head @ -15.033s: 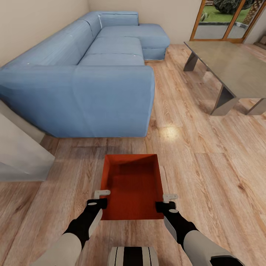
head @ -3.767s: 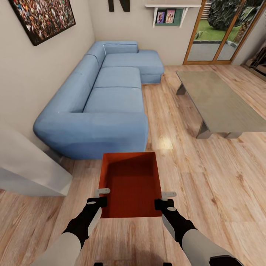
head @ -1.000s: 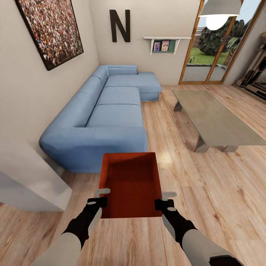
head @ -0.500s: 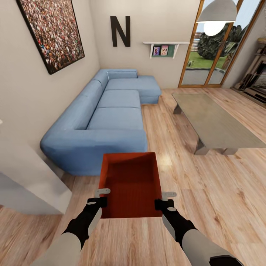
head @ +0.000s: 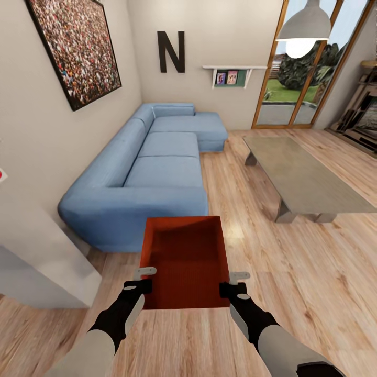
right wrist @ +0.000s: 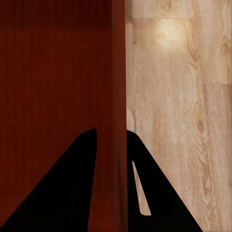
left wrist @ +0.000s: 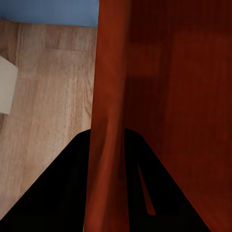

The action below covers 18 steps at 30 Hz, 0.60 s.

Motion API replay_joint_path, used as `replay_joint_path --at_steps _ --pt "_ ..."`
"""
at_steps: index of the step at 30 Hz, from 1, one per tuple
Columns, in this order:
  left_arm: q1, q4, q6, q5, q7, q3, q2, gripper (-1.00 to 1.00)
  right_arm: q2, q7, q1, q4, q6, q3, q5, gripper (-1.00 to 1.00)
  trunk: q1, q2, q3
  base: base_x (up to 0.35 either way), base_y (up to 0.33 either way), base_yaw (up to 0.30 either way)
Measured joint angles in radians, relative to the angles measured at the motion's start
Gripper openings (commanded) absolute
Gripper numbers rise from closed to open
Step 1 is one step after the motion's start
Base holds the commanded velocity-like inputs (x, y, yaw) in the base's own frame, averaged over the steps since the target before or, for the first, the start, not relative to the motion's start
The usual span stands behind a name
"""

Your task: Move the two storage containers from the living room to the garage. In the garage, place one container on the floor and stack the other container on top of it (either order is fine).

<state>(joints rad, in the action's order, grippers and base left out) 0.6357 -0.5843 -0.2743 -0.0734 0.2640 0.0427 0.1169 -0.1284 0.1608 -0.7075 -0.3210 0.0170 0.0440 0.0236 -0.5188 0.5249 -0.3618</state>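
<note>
Head view: I hold one storage container (head: 184,262) out in front of my trunk, above the wood-plank floor (head: 293,272) of the living room. My left gripper (head: 144,278) pinches its left wall near the close corner; my right gripper (head: 234,281) pinches the right wall opposite. The bin sits level, open side up, ribbed interior visible. Beyond it stands the light-blue sofa (head: 152,167) against the beige wall, the low grey table (head: 303,178) to the right. A framed picture (head: 73,47), a black letter N (head: 171,51), a small shelf (head: 233,70) and a pendant lamp (head: 303,31) are further up.

Left wrist view: my fingers (left wrist: 72,188) straddle the orange-red wall (left wrist: 110,121), one on each side, closed on it.

Right wrist view: same grip; fingers (right wrist: 77,188) clamp the wall (right wrist: 118,96), floor planks beside it.
</note>
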Motion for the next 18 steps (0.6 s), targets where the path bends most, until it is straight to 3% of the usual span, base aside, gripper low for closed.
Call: replay_joint_path --at_steps 18 --pt "0.000 0.000 0.000 0.000 0.000 0.000 0.000 -1.00 0.000 0.000 0.000 0.000 0.000 0.000 0.000 -1.00 0.000 0.000 0.029 0.000 0.000 0.000"
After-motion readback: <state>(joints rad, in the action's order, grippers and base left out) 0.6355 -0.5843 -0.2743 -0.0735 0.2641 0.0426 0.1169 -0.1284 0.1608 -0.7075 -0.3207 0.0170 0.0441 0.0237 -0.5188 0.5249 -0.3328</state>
